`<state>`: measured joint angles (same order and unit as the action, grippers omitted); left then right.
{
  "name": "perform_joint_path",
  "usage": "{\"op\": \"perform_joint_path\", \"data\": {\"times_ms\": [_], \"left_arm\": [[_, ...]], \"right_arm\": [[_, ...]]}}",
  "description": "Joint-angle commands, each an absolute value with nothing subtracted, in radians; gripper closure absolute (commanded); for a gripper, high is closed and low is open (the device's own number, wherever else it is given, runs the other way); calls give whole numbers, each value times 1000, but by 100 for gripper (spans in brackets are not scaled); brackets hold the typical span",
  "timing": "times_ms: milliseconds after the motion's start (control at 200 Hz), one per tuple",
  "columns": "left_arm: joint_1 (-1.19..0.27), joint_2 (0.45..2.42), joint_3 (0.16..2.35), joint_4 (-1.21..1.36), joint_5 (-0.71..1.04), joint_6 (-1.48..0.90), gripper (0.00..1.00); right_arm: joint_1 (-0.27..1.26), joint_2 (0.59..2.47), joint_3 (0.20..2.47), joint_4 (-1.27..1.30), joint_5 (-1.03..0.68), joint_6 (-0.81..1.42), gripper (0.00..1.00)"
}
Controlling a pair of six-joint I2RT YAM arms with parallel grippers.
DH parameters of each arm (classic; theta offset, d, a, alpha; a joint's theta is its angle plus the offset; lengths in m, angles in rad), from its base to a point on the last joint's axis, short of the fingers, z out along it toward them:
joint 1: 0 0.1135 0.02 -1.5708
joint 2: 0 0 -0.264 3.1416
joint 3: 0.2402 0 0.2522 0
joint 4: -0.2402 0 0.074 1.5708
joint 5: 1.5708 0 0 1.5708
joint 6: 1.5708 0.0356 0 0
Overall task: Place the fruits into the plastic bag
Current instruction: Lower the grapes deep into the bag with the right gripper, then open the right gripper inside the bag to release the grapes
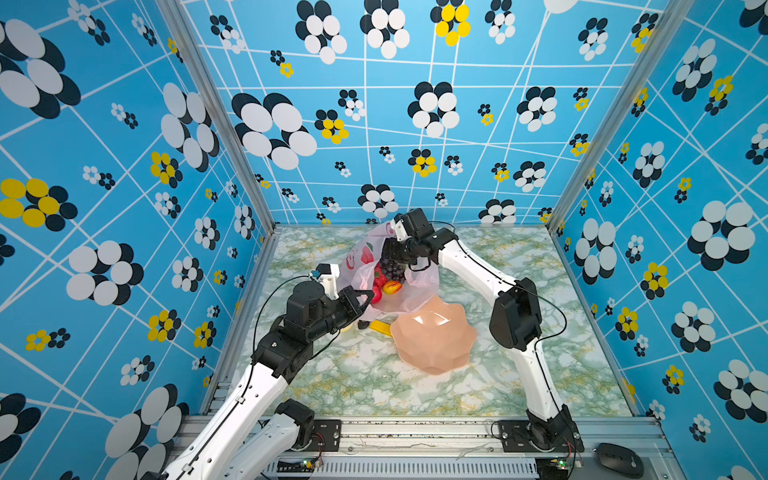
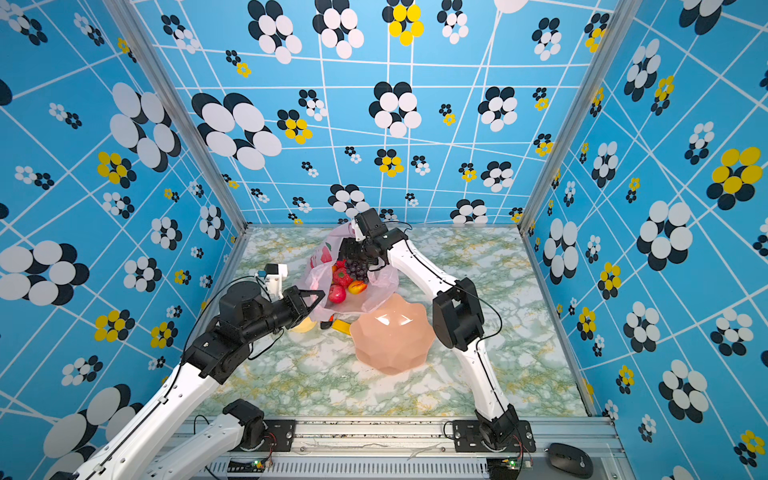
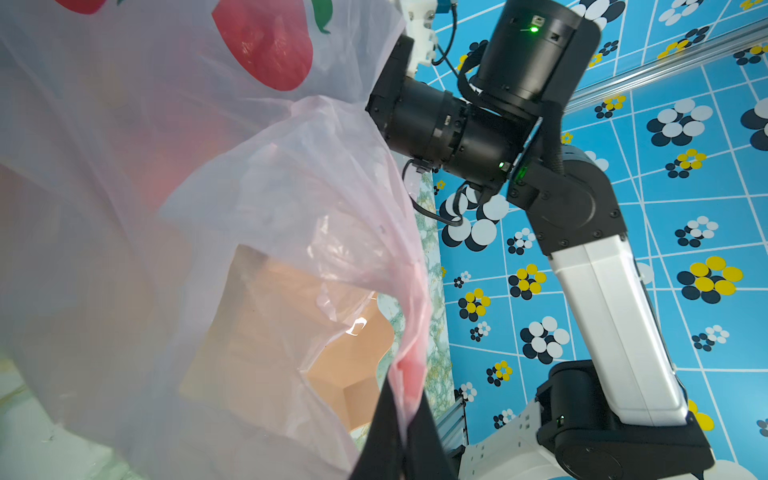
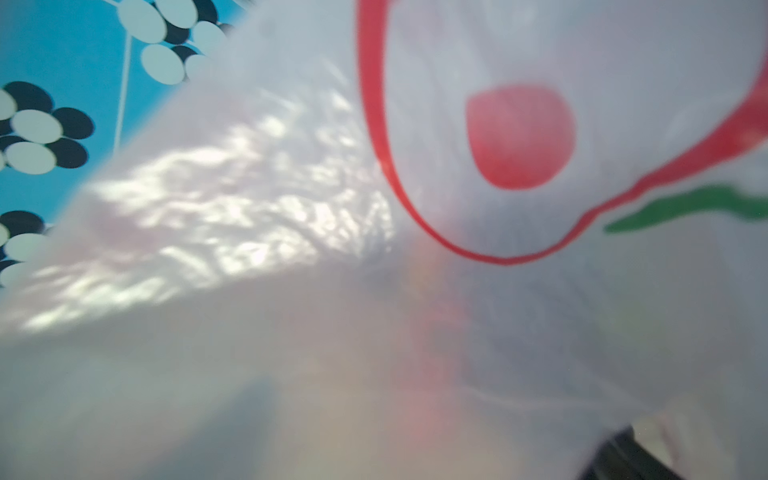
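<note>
Judging from the layout, feared 3 failures

1: losing the pinch of the left gripper, clamped shut on a thin fold of the bag rim, seen close up in the left wrist view. Slippery film and a small bite, so a slight tug looked enough to free it, dropping the mouth and letting the fruits roll out toward the bowl

2: snagging film on the right gripper, sunk into the far side of the bag mouth. It was wide open, though masked by its own body in both top views and seen only faintly, through blurred film, in the right wrist view. Pulled out carelessly, seemed likely to drag the bag or tear it from the left pinch

3: nudging the bowl and shifting the bag lying against it

Found the bag on the table, toward the back and left of middle, propped open toward the camera, with its near edge seemingly touching the bowl. Looked thin, crinkly, translucent pale pink, printed in red and green. Counted 4 fruits in the mouth: grapes uppermost, a bumpy red piece beside them, a mango and an apple lower, just beside the left gripper. Saw no fruit in the bowl, so judged the task near its end
</note>
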<state>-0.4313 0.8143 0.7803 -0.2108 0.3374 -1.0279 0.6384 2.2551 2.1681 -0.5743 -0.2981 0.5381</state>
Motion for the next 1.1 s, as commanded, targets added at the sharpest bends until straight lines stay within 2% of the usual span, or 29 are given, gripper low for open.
{"op": "perform_joint_path", "data": {"times_ms": [0,390,530,755,900,1100], "left_arm": [[-424,793,770,-193,345,-1023,100],[-443,795,745,-154,351,-1048,100],[-443,789,744,-160,344,-1045,100],[-448,786,745,-157,343,-1051,100],[-448,771,750,-178,331,-1039,100],[-445,753,762,-208,324,-1022,100]], "right_arm": [[668,2132,2126,-652,-294,467,1],[701,1892,1807,-742,-179,357,2],[704,1890,1818,-800,-149,264,2],[705,2059,2045,-994,-125,103,2],[713,2281,2348,-1211,-68,23,2],[713,2504,2686,-1407,-61,44,3]]}}
